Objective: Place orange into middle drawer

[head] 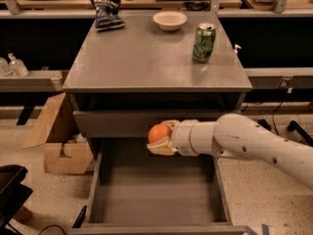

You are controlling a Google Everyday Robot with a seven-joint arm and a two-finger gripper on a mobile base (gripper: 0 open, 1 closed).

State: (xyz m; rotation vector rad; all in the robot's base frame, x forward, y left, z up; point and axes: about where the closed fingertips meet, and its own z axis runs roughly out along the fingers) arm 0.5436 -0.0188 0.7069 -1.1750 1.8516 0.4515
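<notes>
**Orange held over the open drawer, floor straight below**

Nearest the camera, the wide, matte grey box of the middle drawer [146, 197] stands pulled fully out. Its low side walls and flat floor are in plain view, and nothing is seen lying in it.

Above the rear part of that box, a little left of its centre line, hangs the cream-coloured two-finger gripper [158, 141] on a thick white arm that reaches in from the right. Its jaws are pinching the smooth, round, bright-skinned orange [158, 132], with one jaw cupping it from below and the other closing over its back. The orange is clear of the floor and touches nothing but the jaws.

The relation that matters is vertical: the drawer floor lies directly under the fruit, with open air between. A release from here would likely land inside the box, though a round fruit may roll, so a lower let-go looks safer.

Just behind the gripper is the flat grey upper drawer front [112, 122], which is shut. Farther back, the grey table [137, 58] carries a green can [204, 42], a white bowl [169, 20] and a dark snack bag [106, 12], all well apart from the gripper.
</notes>
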